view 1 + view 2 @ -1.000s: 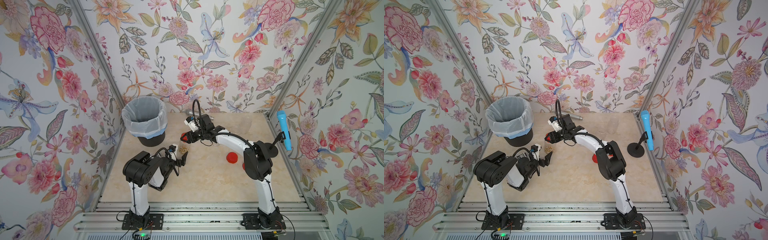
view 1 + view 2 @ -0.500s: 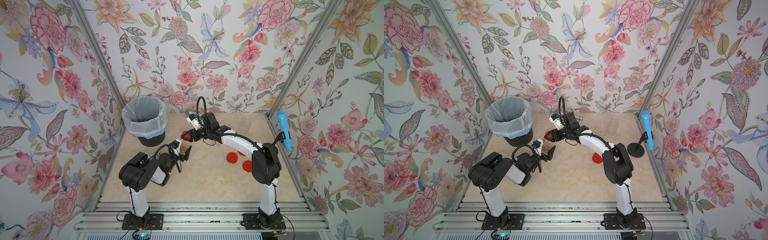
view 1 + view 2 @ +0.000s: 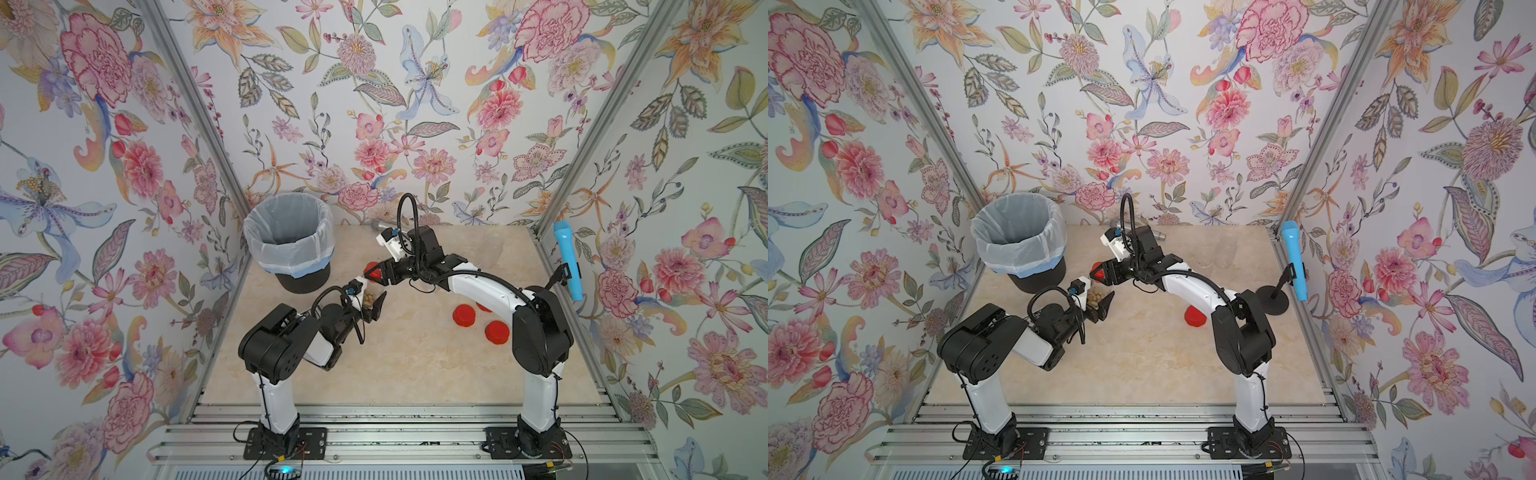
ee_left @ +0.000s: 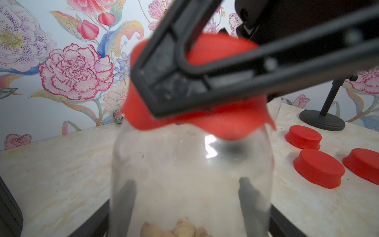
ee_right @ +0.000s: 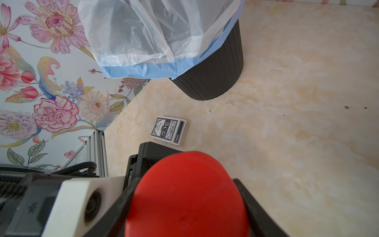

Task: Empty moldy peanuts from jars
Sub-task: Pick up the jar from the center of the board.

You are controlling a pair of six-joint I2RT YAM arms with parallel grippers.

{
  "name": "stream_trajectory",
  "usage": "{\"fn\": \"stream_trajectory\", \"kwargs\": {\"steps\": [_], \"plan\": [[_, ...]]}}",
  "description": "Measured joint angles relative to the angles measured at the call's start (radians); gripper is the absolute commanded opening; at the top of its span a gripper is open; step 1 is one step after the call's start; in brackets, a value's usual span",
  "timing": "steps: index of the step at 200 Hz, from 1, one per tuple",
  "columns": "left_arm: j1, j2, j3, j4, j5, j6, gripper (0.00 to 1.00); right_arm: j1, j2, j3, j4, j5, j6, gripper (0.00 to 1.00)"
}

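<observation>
In both top views, the left gripper is clamped around a clear jar near the middle of the marble-look table, just to the right of the black bin lined with a white bag. The moldy peanuts lie heaped inside the jar. The right gripper reaches in from the opposite side and pinches the jar's red lid. Loose lids sit on the table under the right arm, and empty jars stand near the back wall, beside a blue microphone on its stand.

In the left wrist view, the jar fills the frame, the left gripper's fingers showing dark through its walls on both sides. A few peanuts show at the frame's lower edge. The red lid sits at the jar's mouth, squeezed between the right gripper's fingers; whether it is seated or lifted clear cannot be told. Three loose lids lie close together on the table.

In the right wrist view, the red lid is wedged between the right gripper's jaws. Beyond it lie a deck of cards and the bin.
</observation>
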Motion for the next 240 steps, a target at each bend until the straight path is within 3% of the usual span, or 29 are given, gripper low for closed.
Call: {"fn": "stream_trajectory", "kwargs": {"steps": [31, 77, 101, 123, 160, 198, 216, 240], "plan": [[0.0, 0.0, 0.0, -0.007, -0.001, 0.001, 0.83, 0.001, -0.008, -0.009, 0.015, -0.003, 0.005, 0.39], [-0.003, 0.0, 0.0, -0.026, 0.0, 0.016, 0.62, 0.001, -0.009, -0.031, 0.033, -0.003, 0.012, 0.45], [-0.003, -0.011, 0.0, -0.035, 0.003, 0.027, 0.55, 0.001, -0.02, -0.04, 0.04, -0.002, 0.016, 0.55], [-0.008, -0.04, -0.002, -0.047, 0.016, 0.043, 0.51, -0.008, -0.054, -0.061, 0.04, 0.0, 0.03, 0.81], [-0.01, -0.105, -0.002, -0.117, -0.016, 0.075, 0.47, -0.055, -0.156, -0.107, 0.041, -0.023, 0.132, 0.91], [-0.036, -0.159, 0.038, -0.268, -0.098, 0.168, 0.46, -0.15, -0.267, -0.125, 0.048, -0.064, 0.324, 0.86], [-0.098, -0.183, 0.079, -0.345, -0.196, 0.271, 0.45, -0.211, -0.283, -0.122, 0.027, -0.119, 0.415, 0.84], [-0.203, -0.188, 0.136, -0.397, -0.349, 0.441, 0.45, -0.262, -0.256, -0.047, -0.154, -0.156, 0.403, 0.83]]}}
